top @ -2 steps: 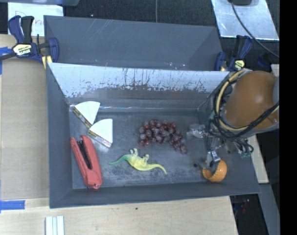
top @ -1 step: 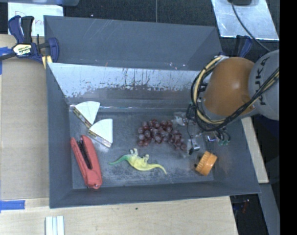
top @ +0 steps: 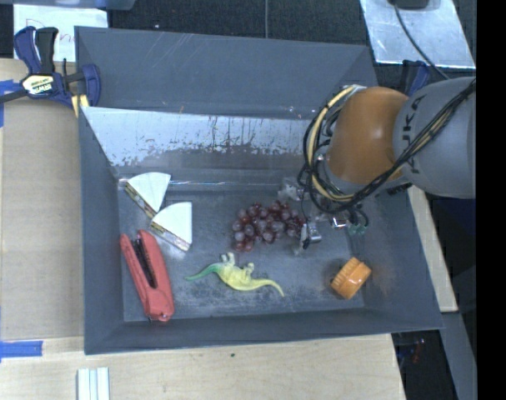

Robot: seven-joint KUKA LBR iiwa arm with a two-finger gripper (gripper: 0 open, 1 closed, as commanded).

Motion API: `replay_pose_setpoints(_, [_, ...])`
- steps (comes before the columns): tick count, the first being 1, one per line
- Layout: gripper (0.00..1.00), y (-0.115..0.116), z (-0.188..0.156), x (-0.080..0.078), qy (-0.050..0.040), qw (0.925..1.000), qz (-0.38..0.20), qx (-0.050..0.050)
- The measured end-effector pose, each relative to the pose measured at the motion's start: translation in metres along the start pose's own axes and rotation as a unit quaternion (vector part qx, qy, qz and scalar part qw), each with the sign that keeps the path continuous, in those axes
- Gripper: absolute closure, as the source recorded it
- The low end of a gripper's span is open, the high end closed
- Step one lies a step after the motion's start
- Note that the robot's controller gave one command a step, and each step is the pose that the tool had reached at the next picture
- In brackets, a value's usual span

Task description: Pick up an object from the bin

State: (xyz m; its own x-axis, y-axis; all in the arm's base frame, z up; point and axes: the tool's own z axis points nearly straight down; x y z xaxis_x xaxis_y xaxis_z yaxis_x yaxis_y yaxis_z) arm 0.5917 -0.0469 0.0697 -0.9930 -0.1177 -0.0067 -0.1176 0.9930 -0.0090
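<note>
Since the task names no thing, the likeliest one by nearness is the bunch of dark purple grapes, which lies on the floor of the bin a little right of the frame's centre. It looks like a toy cluster. I judge it light, lumpy and somewhat floppy, with smooth round berries that could roll or slip out of a shallow pinch. A hold across a narrow part of the cluster, squeezing several berries at once, seems safer than catching a single berry at the edge. A stem would be a firmer hold, but I cannot make one out.

Just beside the bunch's right edge, the pincer is down low near the bin floor. Whether it is apart or together I cannot tell, nor whether it touches the grapes. Above it, toward the upper right of the frame, the wrist carries an orange cover ringed with looped cables, and the grey arm comes in over the bin's right wall, angled steeply down.

Farther out, a yellow-green toy lizard lies below the bunch and an orange block sits at the lower right. A red tool and two white wedges keep to the left, well apart from the pincer.
</note>
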Motion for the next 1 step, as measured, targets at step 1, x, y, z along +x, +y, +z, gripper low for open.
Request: replay_pose_setpoints(1, [1.0,0.0469,-0.0017,-0.0053,-0.0067,0.9892,-0.147,-0.002])
